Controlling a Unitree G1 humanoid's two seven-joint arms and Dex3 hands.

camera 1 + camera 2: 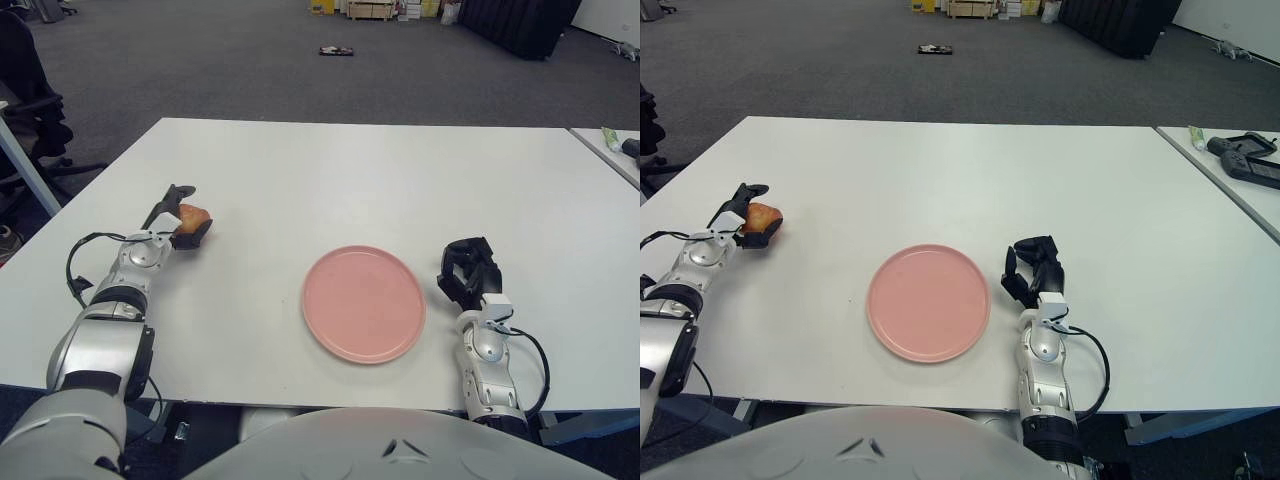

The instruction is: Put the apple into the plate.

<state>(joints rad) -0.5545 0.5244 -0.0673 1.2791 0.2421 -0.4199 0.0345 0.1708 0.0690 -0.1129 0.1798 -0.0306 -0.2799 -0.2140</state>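
Observation:
A small red-yellow apple (192,215) sits at the left side of the white table (380,180), between the dark fingers (168,196) of my left hand (180,220), which is open around it. The apple is just above or at the table top; I cannot tell if it touches. A flat pink plate (363,303) lies near the front middle of the table, well to the right of the apple, with nothing on it. My right hand (1032,270) shows just right of the plate, fingers relaxed and holding nothing.
A second table at the far right carries a black controller (1245,157) and a small tube (1196,137). A dark office chair (25,100) stands beyond the table's left edge. Grey carpet lies behind.

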